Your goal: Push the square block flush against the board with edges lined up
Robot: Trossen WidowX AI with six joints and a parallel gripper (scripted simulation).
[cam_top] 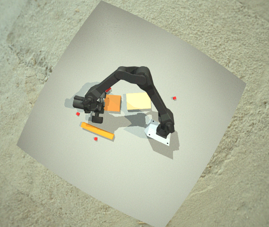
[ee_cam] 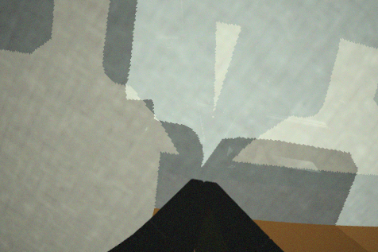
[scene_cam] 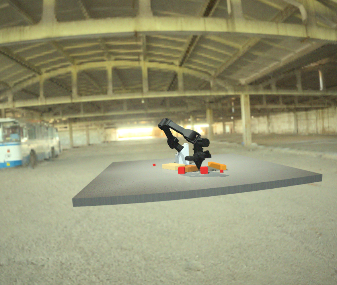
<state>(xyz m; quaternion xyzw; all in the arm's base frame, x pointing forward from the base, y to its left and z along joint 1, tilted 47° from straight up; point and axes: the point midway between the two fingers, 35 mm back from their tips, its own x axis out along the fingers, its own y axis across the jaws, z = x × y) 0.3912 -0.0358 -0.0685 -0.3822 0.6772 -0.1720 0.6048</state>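
Note:
An orange square block [cam_top: 113, 102] [scene_cam: 191, 168] [ee_cam: 317, 248] lies flat on the grey table [cam_top: 134, 175]. A long orange bar [cam_top: 97, 131] [scene_cam: 217, 165] lies apart from it, nearer the table's front left, at a slant. My gripper [cam_top: 102, 105] [scene_cam: 198, 167] [ee_cam: 201, 192] is shut and empty. Its tips are low at the block's left edge, on the side away from the cream board. In the wrist view the block's edge shows just behind the fingertips; I cannot tell whether they touch it.
A cream oblong board [cam_top: 138, 100] [scene_cam: 170, 166] lies right of the orange block. The white robot base [cam_top: 154, 133] stands at the right.

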